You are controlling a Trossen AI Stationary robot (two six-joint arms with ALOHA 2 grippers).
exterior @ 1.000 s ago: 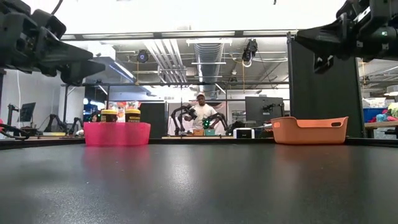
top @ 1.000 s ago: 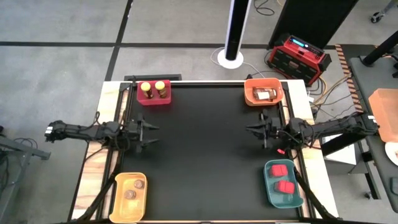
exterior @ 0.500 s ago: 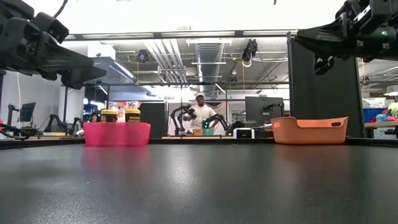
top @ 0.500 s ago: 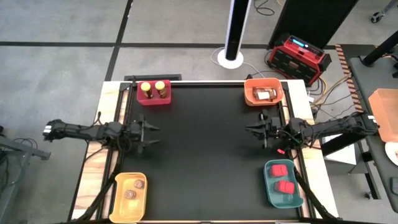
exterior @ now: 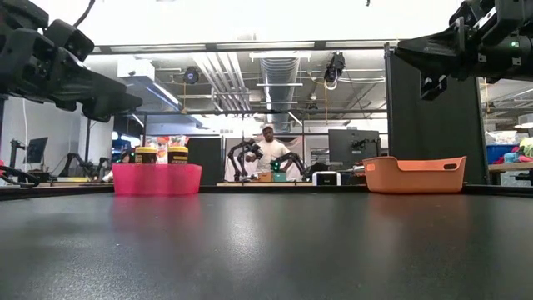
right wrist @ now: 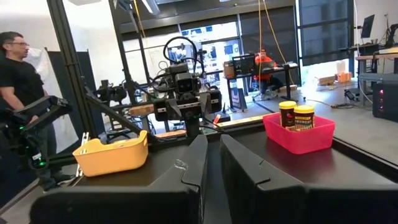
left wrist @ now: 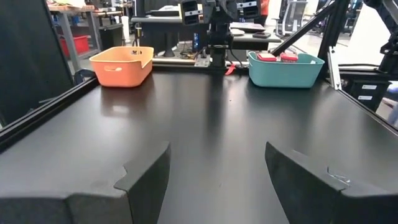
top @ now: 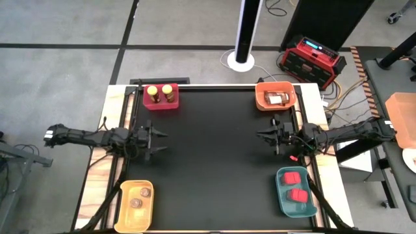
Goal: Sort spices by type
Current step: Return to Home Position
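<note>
Two yellow-lidded jars (top: pixel 160 92) stand in a red bin (top: pixel 160 104) at the far left. Brown packets (top: pixel 277 99) lie in an orange bin (top: pixel 260 97) at the far right. Small round jars (top: pixel 140 197) sit in a yellow bin (top: pixel 127 211) at the near left. Red containers (top: pixel 296 185) lie in a teal bin (top: pixel 284 198) at the near right. My left gripper (top: pixel 162 142) hovers open at the table's left side, holding nothing. My right gripper (top: pixel 260 135) hovers shut at the right side, also with nothing in it.
The black tabletop (top: pixel 214 162) stretches between the two grippers and the four corner bins. A red box (top: pixel 312 58) and a white pole base (top: pixel 242 62) stand on the floor beyond the far edge. A person (right wrist: pixel 18 68) stands beyond the table.
My left gripper has dipped a little lower and edged slightly toward the table's right. Its fingers stay apart.
</note>
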